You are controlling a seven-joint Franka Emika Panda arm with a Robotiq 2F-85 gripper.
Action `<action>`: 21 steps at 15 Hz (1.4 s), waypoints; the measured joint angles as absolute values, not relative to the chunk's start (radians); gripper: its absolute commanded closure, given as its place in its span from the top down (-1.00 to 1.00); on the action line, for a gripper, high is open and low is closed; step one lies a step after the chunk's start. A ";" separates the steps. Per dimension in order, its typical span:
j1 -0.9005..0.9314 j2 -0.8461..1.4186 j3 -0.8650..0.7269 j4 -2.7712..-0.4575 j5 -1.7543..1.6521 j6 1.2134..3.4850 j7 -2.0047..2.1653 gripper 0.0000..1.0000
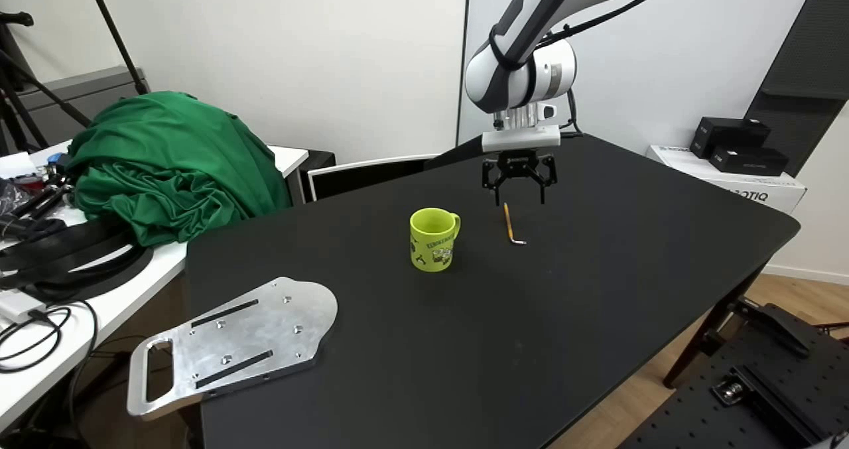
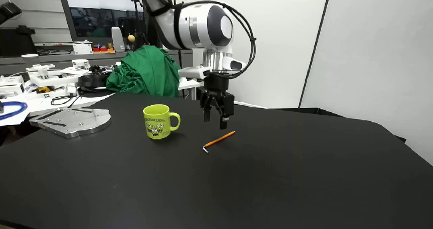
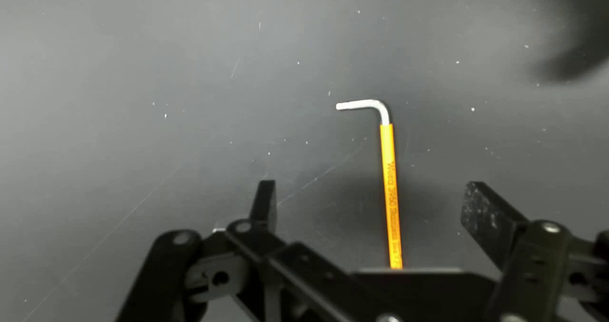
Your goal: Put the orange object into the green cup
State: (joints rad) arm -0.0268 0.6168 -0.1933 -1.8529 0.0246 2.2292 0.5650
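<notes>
The orange object, a thin orange stick with a bent silver end, lies flat on the black table in both exterior views [image 1: 509, 222] [image 2: 220, 139]. The green cup, lime green with printed figures and a side handle, stands upright near it in both exterior views [image 1: 432, 243] [image 2: 157, 122]. My gripper [image 1: 520, 201] is open and empty above the stick, pointing down; it also shows in an exterior view [image 2: 215, 124]. In the wrist view the stick [image 3: 391, 193] runs between the open fingers [image 3: 370, 193], its near end hidden by the gripper body. The cup is out of the wrist view.
A silver metal plate [image 1: 245, 336] with a handle slot lies at the table's edge, beyond the cup from my gripper. A big dark green cloth heap [image 1: 166, 170] sits on a white side table [image 1: 142, 290] with cables and tools. White walls stand behind the black table [image 1: 431, 369].
</notes>
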 measured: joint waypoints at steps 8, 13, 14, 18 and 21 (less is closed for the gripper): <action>-0.043 0.655 -0.190 -1.877 0.110 2.255 0.547 1.00; -0.061 0.673 -0.193 -1.894 0.115 2.314 0.525 1.00; -0.063 0.678 -0.193 -1.900 0.116 2.346 0.521 1.00; -0.064 0.697 -0.191 -1.927 0.134 2.461 0.505 0.50; -0.061 0.706 -0.186 -1.941 0.151 2.512 0.496 0.19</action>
